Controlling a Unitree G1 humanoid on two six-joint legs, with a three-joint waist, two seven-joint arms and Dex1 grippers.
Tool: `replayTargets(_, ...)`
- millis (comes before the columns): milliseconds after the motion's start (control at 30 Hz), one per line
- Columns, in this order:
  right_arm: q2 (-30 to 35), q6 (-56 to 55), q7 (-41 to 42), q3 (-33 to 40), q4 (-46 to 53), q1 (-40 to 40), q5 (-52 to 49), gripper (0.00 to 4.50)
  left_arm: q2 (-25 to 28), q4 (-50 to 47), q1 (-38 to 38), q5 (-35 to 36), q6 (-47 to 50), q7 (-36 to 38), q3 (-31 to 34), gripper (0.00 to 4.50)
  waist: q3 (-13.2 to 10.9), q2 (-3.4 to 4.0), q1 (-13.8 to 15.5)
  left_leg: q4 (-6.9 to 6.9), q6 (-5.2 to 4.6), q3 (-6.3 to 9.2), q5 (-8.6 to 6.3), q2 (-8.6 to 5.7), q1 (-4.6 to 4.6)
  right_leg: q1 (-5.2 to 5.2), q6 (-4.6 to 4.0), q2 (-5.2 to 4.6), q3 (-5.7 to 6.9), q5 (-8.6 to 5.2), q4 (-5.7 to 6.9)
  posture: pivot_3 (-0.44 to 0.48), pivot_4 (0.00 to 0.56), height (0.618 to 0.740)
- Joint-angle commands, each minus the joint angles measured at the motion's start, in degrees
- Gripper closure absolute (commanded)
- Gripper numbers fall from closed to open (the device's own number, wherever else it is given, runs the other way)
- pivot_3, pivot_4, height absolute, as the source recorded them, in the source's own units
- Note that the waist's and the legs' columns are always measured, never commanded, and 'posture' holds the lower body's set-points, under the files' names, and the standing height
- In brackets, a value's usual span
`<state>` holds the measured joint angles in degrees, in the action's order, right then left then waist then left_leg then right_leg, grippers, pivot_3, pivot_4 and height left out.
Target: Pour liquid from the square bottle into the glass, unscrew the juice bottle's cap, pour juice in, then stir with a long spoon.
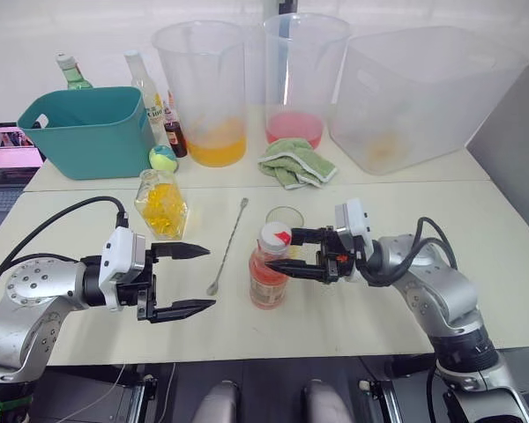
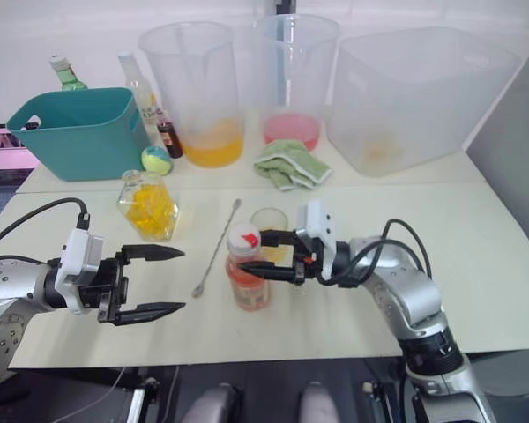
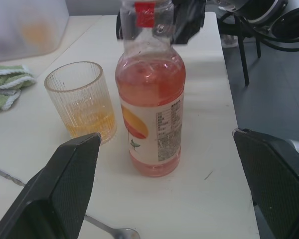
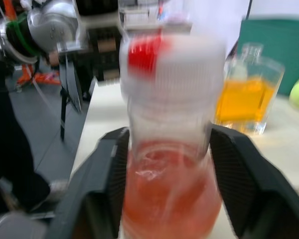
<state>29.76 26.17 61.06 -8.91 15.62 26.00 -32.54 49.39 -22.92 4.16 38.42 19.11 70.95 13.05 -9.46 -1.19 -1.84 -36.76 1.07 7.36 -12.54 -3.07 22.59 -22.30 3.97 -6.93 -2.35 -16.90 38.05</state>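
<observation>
Could tip the juice bottle (image 1: 269,273) into the glass (image 1: 284,220) just behind it if the right gripper (image 1: 293,253) closes off-centre on the neck, or spin the whole bottle with nothing bracing its base. Reaches in level from the right, fingers straddling the neck under the cap (image 1: 274,235), now opening. Hovers left of the bottle, left gripper (image 1: 187,280) spread wide and empty, spoon (image 1: 227,245) lying between, square bottle (image 1: 161,204) standing behind.

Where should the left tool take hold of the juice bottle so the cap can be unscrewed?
Grip the juice bottle around its labelled middle, coming in level from the robot's left. It stands upright, the body is slim with straight sides, and the right tool already flanks the neck below the cap, so the lower body is what's free.
</observation>
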Motion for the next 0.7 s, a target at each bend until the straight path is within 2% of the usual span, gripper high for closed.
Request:
replayTargets(33,0.27,1.38,-0.06,1.52,0.55,1.72,-1.3,0.6,-0.07,-0.93,1.14,1.94,0.79,-0.23,0.6,0.0,0.0,0.0,-0.07,0.0,0.0,-0.01,0.0,0.0,0.0,-0.02,0.0,0.0,-0.02,0.0,0.01,0.0,0.15,0.738)
replayTargets(100,0.82,2.81,-0.68,2.56,1.54,2.36,-2.08,0.02,-0.11,-1.41,2.05,3.41,2.43,-1.02,0.66,0.0,0.0,0.0,-0.2,0.0,0.0,0.0,0.0,0.01,0.01,-0.04,0.0,0.01,-0.02,0.0,0.02,0.0,0.15,0.738)
replayTargets(267,3.56,9.92,-3.49,7.47,8.02,2.89,-8.58,0.02,-0.27,-0.43,6.66,7.44,7.09,-2.21,-0.08,0.0,0.0,0.0,0.15,0.0,0.0,0.03,0.0,0.0,0.06,-0.05,0.0,0.0,-0.01,0.0,0.02,0.0,0.15,0.738)
replayTargets(400,8.46,13.99,-5.43,13.27,13.14,-0.48,-12.68,0.02,-1.88,2.27,14.08,10.21,12.36,-2.75,-3.79,0.0,0.0,0.0,1.04,-0.03,0.0,0.02,0.0,-0.03,0.08,-0.03,0.01,0.0,0.01,0.0,0.0,0.0,0.15,0.738)
replayTargets(700,15.2,21.57,-14.41,21.75,21.99,-5.31,-21.22,0.02,-7.83,12.91,26.73,2.21,9.11,2.3,-14.7,0.0,-0.01,-0.02,0.8,-0.06,0.0,-0.04,0.0,-0.03,0.13,-0.04,0.01,0.01,0.01,0.0,0.0,0.0,0.15,0.738)
